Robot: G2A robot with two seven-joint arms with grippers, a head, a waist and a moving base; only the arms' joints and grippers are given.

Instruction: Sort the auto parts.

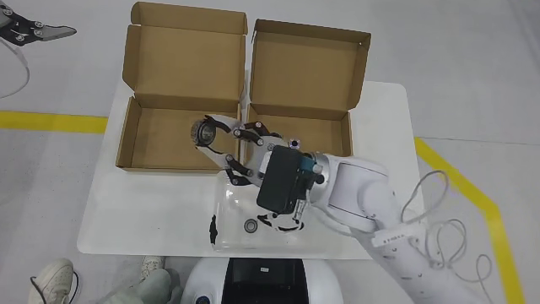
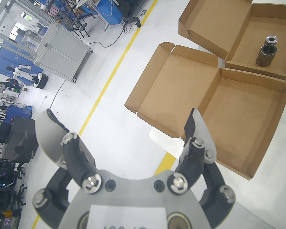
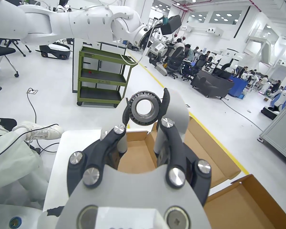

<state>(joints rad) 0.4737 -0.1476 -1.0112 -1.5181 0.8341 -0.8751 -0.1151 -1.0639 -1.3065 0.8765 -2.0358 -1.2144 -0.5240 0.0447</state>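
Right claw (image 3: 145,107) holds the metal ring (image 3: 145,119) over the left box (image 1: 160,139). It is best to go down low before letting go. Left claw (image 2: 121,117) is wide.

The right arm (image 1: 354,190) covers much of the clear tray (image 1: 221,219); its small round part (image 1: 251,226) is unidentifiable
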